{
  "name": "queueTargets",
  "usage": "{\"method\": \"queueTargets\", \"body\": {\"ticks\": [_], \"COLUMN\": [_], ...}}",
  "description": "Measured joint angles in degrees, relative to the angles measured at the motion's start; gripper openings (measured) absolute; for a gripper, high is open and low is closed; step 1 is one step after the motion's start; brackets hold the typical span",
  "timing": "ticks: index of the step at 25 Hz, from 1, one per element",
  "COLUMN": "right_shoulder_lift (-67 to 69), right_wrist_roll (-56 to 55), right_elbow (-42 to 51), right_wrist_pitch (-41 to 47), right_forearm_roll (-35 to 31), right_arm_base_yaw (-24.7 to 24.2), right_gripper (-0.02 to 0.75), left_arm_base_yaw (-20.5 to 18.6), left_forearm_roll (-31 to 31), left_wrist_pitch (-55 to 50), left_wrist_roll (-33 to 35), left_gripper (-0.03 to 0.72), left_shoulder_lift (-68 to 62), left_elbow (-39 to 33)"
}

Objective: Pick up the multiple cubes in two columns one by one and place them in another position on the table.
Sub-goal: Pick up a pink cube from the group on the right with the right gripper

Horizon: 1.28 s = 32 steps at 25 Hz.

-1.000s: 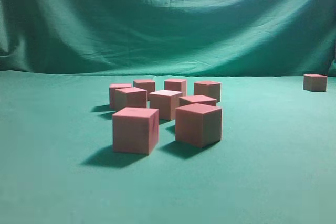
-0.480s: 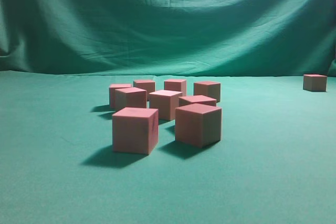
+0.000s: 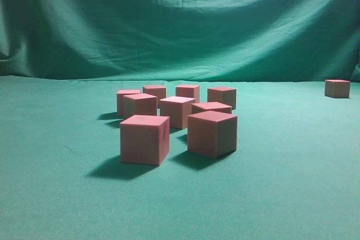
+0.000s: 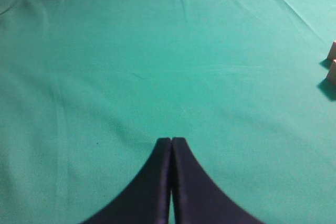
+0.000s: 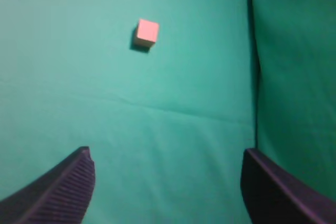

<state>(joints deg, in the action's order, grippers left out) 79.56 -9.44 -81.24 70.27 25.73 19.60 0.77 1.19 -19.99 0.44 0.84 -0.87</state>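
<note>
The table [image 3: 50, 195] is spreading out under me, all green cloth running into the draped green backdrop [image 3: 180, 21], and I am hanging above it with nothing in either claw.

The cluster of cubes [image 3: 178, 111] is sitting near the middle of the table in the exterior view — nine of them in two rough columns running away from the camera, the two nearest ones standing a little apart from each other. One more, the lone cube [image 3: 337, 88], is resting well apart from the rest at the far right edge of the cloth.

My right claw [image 5: 168, 182] is looking down with its jaws standing wide apart and empty, bare cloth between them. That same lone cube [image 5: 147, 32] is lying ahead of this claw and a little to its left, near nothing else. A cube has no long axis, so any square approach would serve.

My left claw [image 4: 171, 145] is pressed together, fingertips touching, holding nothing. Two cube corners [image 4: 332, 64] are just peeking in at the right edge of its view, so the cluster is lying off to its right.

I am judging that the next pick is the lone cube — which arm is nearer I cannot tell, since neither is showing in the exterior view.
</note>
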Motion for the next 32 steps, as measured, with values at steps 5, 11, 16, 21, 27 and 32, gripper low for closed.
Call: {"method": "queueTargets", "body": {"ticks": [5, 11, 16, 21, 27, 32], "right_shoulder_lift": [0.5, 5.0, 11.7, 19.6, 31.0, 40.7], "right_wrist_roll": [-0.2, -0.2, -0.2, -0.2, -0.2, -0.2], "right_elbow": [5.6, 6.6, 6.6, 1.8, -11.9, -24.3], "right_wrist_pitch": [-8.1, -14.5, -19.0, -20.4, -16.1, -10.9], "right_forearm_roll": [-6.7, -13.6, -15.2, -16.7, -18.0, -18.3], "right_arm_base_yaw": [-8.8, -14.6, -16.3, -16.3, -16.3, -16.3], "right_gripper": [0.56, 0.56, 0.56, 0.56, 0.56, 0.56], "left_arm_base_yaw": [0.0, 0.0, 0.0, 0.0, 0.0, 0.0], "left_forearm_roll": [0.0, 0.0, 0.0, 0.0, 0.0, 0.0], "left_wrist_pitch": [0.0, 0.0, 0.0, 0.0, 0.0, 0.0], "left_wrist_roll": [0.0, 0.0, 0.0, 0.0, 0.0, 0.0], "left_gripper": [0.0, 0.0, 0.0, 0.0, 0.0, 0.0], "left_shoulder_lift": [0.0, 0.0, 0.0, 0.0, 0.0, 0.0], "left_elbow": [0.0, 0.0, 0.0, 0.0, 0.0, 0.0]}}
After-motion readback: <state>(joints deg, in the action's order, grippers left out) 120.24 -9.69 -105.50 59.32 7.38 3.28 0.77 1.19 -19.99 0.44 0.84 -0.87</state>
